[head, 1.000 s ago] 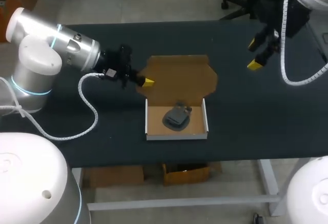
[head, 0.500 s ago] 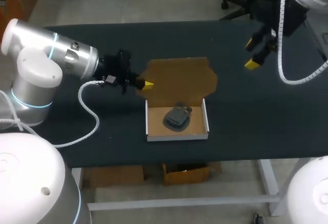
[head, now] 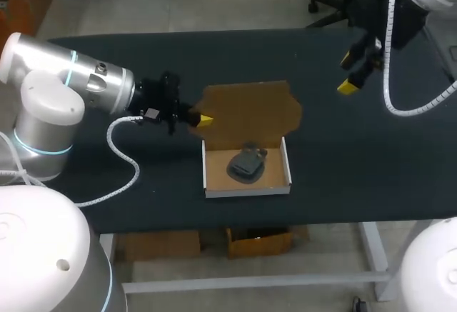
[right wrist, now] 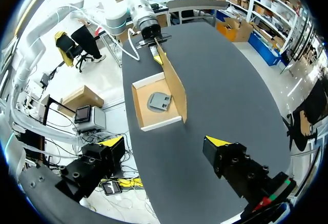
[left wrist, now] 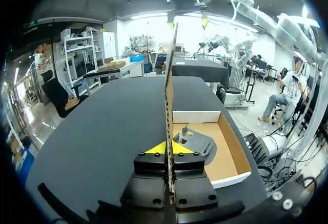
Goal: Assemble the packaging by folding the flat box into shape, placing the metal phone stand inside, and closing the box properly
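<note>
While the left gripper (left wrist: 169,147) pinched the side edge of the lid (head: 250,106), yellow tips pressed on the cardboard from both sides, that flap stood near upright behind the box (head: 247,190). A good hold, I'd say, for swinging it down over the tray! The metal phone stand (head: 246,163) lay inside, on the box floor. The right gripper (head: 348,73) hung well apart over the table (head: 357,155), jaws spread and empty, probably clear of the lid's path.
</note>
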You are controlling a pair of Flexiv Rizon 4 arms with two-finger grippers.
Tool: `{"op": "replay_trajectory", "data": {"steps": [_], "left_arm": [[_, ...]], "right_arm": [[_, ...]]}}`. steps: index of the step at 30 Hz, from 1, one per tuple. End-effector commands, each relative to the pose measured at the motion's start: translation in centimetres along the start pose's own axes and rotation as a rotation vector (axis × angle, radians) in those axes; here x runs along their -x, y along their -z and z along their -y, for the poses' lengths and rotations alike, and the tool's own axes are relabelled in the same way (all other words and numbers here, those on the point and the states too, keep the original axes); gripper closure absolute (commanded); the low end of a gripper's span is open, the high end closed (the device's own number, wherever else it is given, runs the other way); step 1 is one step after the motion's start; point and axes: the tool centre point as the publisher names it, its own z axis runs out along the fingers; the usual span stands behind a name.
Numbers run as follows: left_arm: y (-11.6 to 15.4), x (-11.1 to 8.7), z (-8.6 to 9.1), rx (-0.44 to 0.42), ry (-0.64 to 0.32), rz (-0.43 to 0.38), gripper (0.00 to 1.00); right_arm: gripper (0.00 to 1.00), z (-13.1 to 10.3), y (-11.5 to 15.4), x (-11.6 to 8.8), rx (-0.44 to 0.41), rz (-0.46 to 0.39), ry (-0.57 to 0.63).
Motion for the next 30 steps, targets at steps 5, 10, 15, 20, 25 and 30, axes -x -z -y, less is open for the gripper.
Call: {"op": "replay_trajectory", "data": {"steps": [5, 10, 15, 20, 25, 30], "left_arm": [[0.0, 0.0, -0.1, -0.002, -0.001, -0.002, 1.0], [0.0, 0.0, -0.1, -0.002, -0.001, -0.002, 1.0], [0.0, 0.0, -0.1, -0.002, -0.001, -0.002, 1.0], [0.0, 0.0, -0.1, -0.002, -0.001, -0.002, 1.0], [0.0, 0.0, -0.1, -0.002, -0.001, -0.002, 1.0], [0.0, 0.0, -0.1, -0.002, -0.001, -0.002, 1.0]], "right_arm": [[0.0, 0.0, 0.0, 0.0, 0.001, 0.0, 0.001], [0.0, 0.0, 0.0, 0.0, 0.001, 0.0, 0.001], [0.0, -0.3, 0.0, 0.2, -0.007, 0.001, 0.011], [0.0, -2.1, -1.0, 1.0, -0.064, 0.01, 0.025], [0.0, -4.3, -2.2, 1.8, -0.113, 0.035, 0.044], [0.0, -6.8, -2.5, 3.0, -0.154, 0.043, 0.075]]}}
